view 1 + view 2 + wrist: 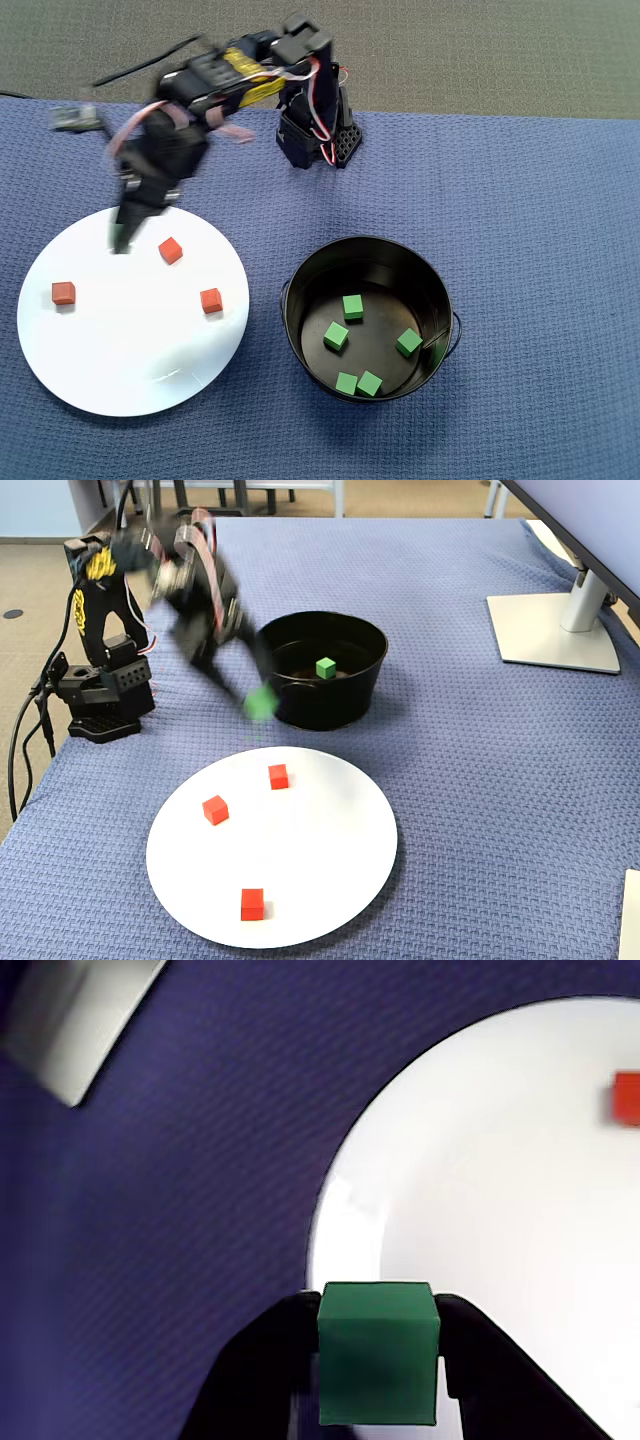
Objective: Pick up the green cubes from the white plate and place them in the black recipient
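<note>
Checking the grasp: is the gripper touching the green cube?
Touching. In the wrist view both fingers of the gripper press against the sides of the green cube.

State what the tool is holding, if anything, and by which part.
The tool holds a green cube, pinched by its two opposite side faces, one finger on each.

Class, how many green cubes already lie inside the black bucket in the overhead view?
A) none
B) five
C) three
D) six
B: five green cubes lie on the floor of the bucket, while a sixth cube is gripped between the fingers in the wrist view.
</note>
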{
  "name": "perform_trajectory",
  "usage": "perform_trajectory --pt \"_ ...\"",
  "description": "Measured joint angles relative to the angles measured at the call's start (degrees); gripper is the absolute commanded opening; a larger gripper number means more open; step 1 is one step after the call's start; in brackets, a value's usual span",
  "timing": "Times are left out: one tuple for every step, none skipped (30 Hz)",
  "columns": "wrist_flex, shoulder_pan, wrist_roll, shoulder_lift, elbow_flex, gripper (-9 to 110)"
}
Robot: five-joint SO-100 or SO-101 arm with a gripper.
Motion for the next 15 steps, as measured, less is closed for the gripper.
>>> perform_trajectory --pt "0.88 -2.64 2.99 2.11 0.79 0" --pt "1.67 -5.45 6.06 3.96 1.76 0" --pt "2.46 -8.35 9.4 5.36 2.64 0" --pt "3.25 -11.34 12.74 6.68 3.87 0" --pt "3.87 -14.33 16.0 7.65 5.01 0" --pt "4.22 -17.49 19.34 8.35 6.33 0" --pt "4.39 -20.57 22.32 8.79 7.47 0" --pt "4.39 -23.55 25.14 8.88 8.61 0" --pt "4.39 -26.54 27.69 8.96 10.02 0" --pt "4.31 -29.44 30.15 8.96 11.43 0" --pt "3.69 -31.99 32.17 8.96 12.92 0" --pt "2.99 -34.1 33.93 8.96 14.33 0" --pt "2.2 -35.95 35.33 8.88 15.64 0" --pt "1.32 -37.62 36.47 8.61 17.05 0" --pt "0.35 -38.94 37.27 8.26 18.28 0"
